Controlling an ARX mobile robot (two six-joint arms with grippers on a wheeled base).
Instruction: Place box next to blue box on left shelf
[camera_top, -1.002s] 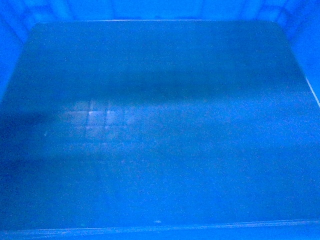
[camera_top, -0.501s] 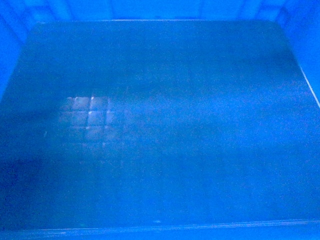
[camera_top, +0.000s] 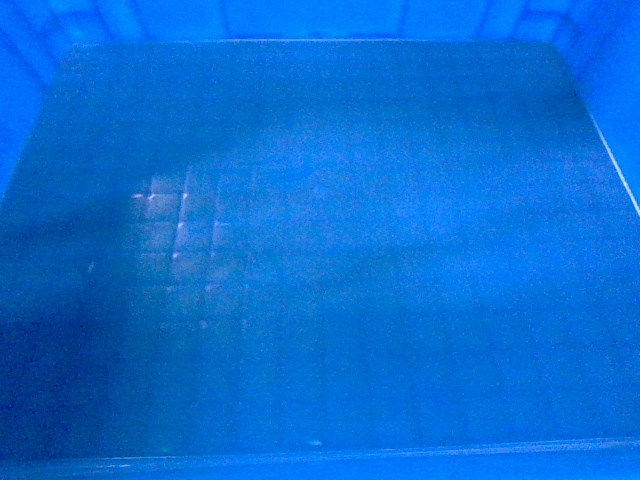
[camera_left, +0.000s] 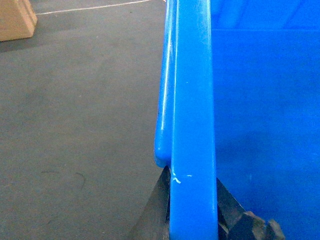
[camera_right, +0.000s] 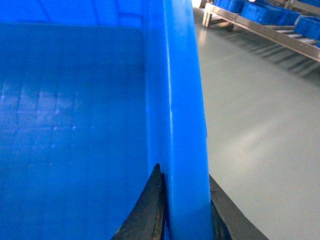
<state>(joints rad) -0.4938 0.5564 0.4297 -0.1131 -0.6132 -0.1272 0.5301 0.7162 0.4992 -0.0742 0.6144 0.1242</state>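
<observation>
Left tool (camera_left: 192, 212) clamps the left rim of the blue crate (camera_top: 320, 250); right tool (camera_right: 185, 210) clamps the right rim, one dark finger on each side of the wall. Crate held between both arms, above the floor. Head view shows only its interior. Glare patch on the gridded crate floor has drifted and dimmed over the last second: crate or base moving, so transport is likely under way. Grey concrete floor (camera_left: 75, 125), cardboard box (camera_left: 15, 20), roller rack (camera_right: 260, 30) carrying blue bins (camera_right: 262, 12).
</observation>
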